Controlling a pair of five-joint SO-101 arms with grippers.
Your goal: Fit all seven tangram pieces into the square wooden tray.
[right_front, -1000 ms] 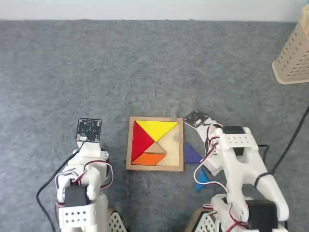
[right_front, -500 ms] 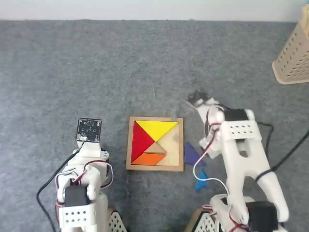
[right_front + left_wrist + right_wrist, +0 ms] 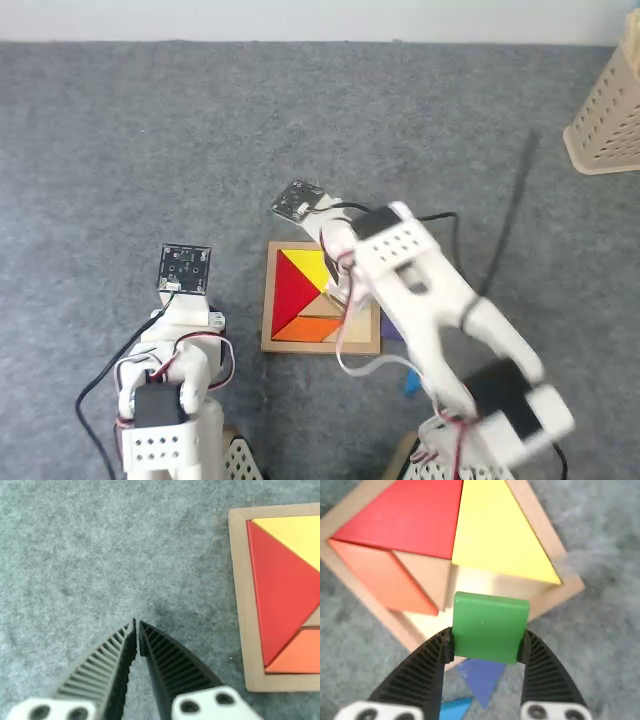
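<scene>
Right pincer (image 3: 487, 640): clamped on the green square piece (image 3: 490, 625), one finger on each of two opposite side faces. The top face and the leading edge are free, so I judge the piece can go down flat.

The green square hangs above the bare part of the square wooden tray (image 3: 570, 582), just over the rim on the side where the loose pieces lie. Only this stretch of the floor is open.

Seated so far: yellow triangle (image 3: 495, 540) and red triangle (image 3: 410, 515), meeting along one edge, orange piece (image 3: 375, 575) in the next corner, and a wood-coloured piece (image 3: 427, 575) touching it.

Outside the rim, on the grey mat (image 3: 200, 130): purple triangle (image 3: 480, 677) just beside the tray, blue piece (image 3: 455, 707) near it. Both not yet placed; I count four of seven in.

Left pincer (image 3: 136, 630): fingers together, nothing between them, over the mat just beside the tray's opposite rim (image 3: 239, 580). It is parked clear, so my right arm has the tray to itself.
</scene>
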